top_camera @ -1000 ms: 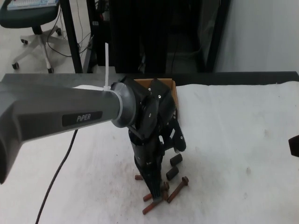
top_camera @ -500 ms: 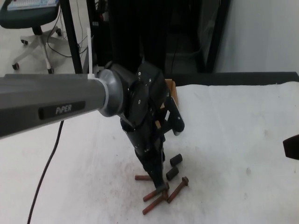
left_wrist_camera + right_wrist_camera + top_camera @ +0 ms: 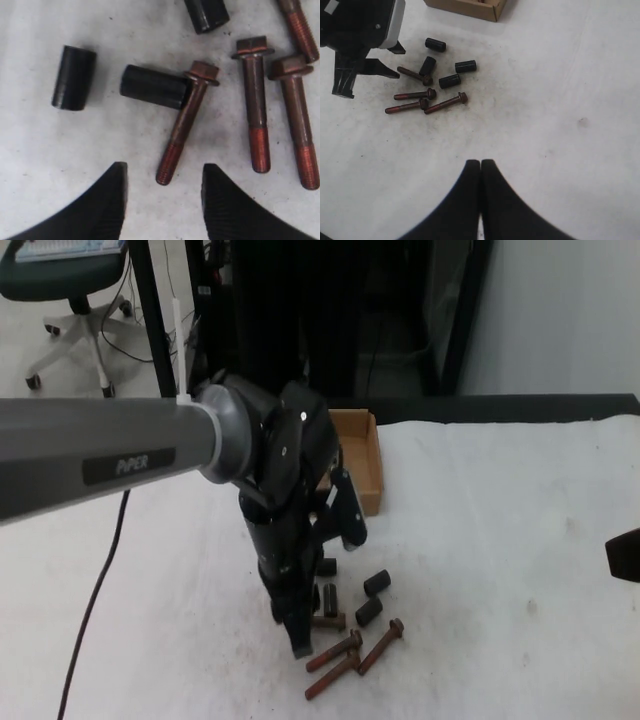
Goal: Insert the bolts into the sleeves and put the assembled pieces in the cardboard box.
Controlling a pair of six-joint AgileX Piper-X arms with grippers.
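Several rusty bolts (image 3: 333,651) and black sleeves (image 3: 368,612) lie loose on the white cloth in front of the cardboard box (image 3: 356,454). My left gripper (image 3: 297,640) points down at the left edge of this pile, open and holding nothing. In the left wrist view its fingertips (image 3: 116,187) straddle the threaded end of one bolt (image 3: 186,120), whose head rests against a sleeve (image 3: 155,86). Another sleeve (image 3: 74,77) lies apart beside it. My right gripper (image 3: 480,172) hangs shut and empty over bare cloth, well away from the bolts (image 3: 445,103) and sleeves (image 3: 465,66).
The bench's dark back edge (image 3: 500,405) runs behind the box (image 3: 470,7). A cable (image 3: 95,610) trails over the cloth on the left. Bare cloth spreads to the right of the pile. A dark part of an arm (image 3: 625,554) sits at the right edge.
My left arm has swung left and back, uncovering the box. Its gripper has shifted from among the bolts to the pile's left edge. The right arm has edged slightly left.
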